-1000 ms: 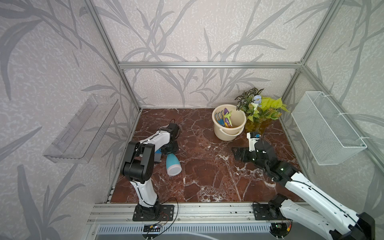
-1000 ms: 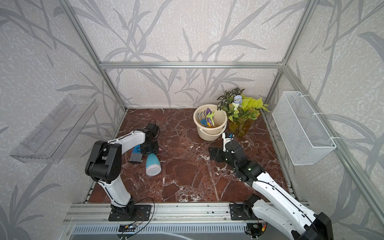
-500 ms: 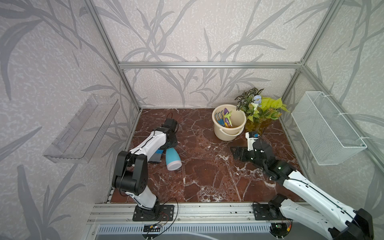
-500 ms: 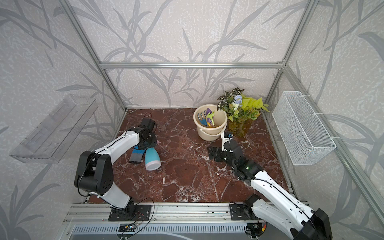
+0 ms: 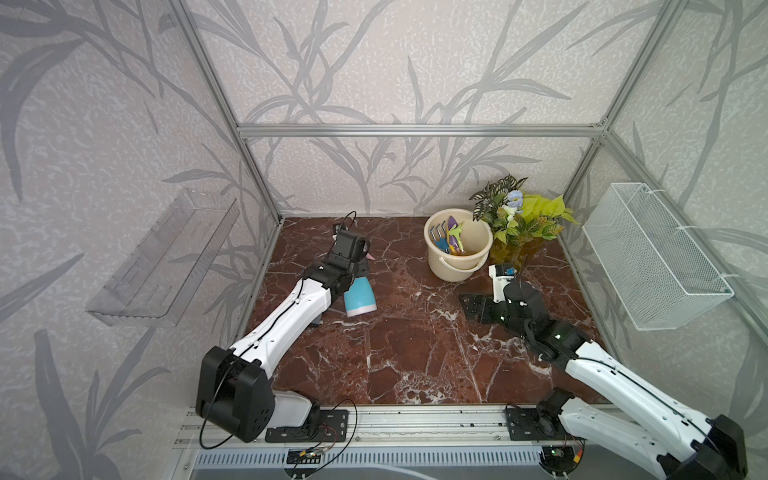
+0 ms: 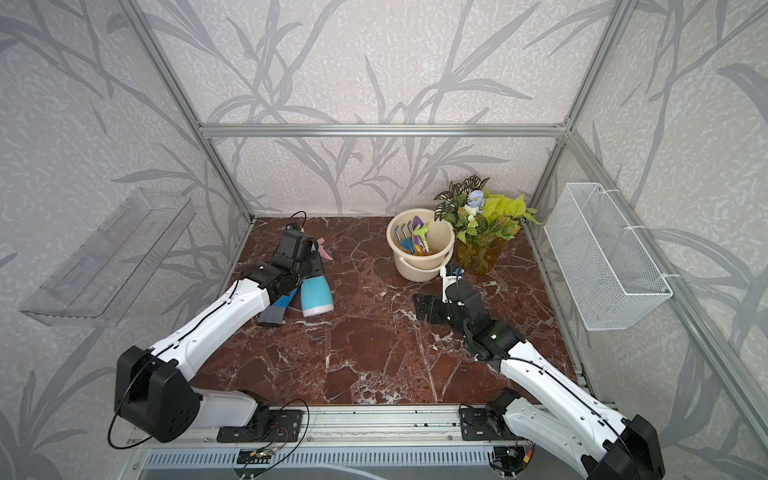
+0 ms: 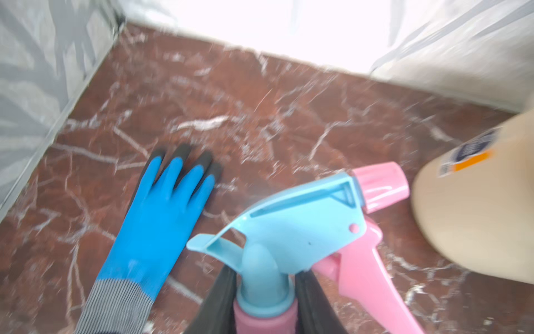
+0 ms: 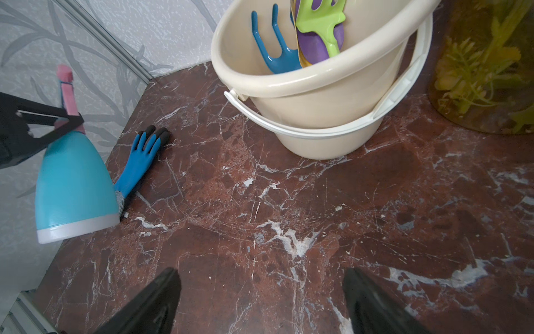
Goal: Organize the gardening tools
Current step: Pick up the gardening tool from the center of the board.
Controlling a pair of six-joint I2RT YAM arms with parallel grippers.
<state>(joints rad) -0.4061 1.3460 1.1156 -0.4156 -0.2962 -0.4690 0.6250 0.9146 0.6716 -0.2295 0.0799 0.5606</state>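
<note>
While my left gripper (image 7: 267,292) pinches the spray bottle (image 7: 291,219) at its neck and my right gripper (image 8: 260,277) hangs spread, empty, I'd next lift it clear toward the bucket (image 8: 318,121).

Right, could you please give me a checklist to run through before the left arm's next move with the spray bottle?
1. Left pincer closed on the neck of the spray bottle: ok.
2. Bottle's base clear of the floor: cannot tell; it hangs tilted, low.
3. Right pincer open and empty, over bare floor: ok.
4. Blue glove put away: not ok; it lies flat on the floor by the bottle.
5. Blue fork, green rake and purple trowel inside the bucket: ok.
</note>
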